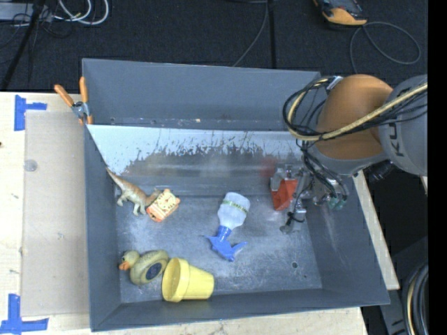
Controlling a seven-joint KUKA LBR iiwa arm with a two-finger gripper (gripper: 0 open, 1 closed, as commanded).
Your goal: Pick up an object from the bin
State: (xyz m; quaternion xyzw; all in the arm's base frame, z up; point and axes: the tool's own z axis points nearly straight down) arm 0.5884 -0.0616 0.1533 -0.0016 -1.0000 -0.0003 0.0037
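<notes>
My gripper (295, 217) hangs low over the right part of the bin, its tip close to the floor. A small red object (281, 195) lies right beside it on its left, touching or nearly touching it. A white and blue plastic item (230, 223) lies on the floor in the middle of the bin, a short way left of the gripper.
A tan toy dinosaur (128, 190) and a small orange and cream block (163, 204) lie at the left. A yellow cup (186, 281) on its side and a duck-shaped toy (143, 266) sit in the front left corner. The arm with its orange cover reaches in over the right rim.
</notes>
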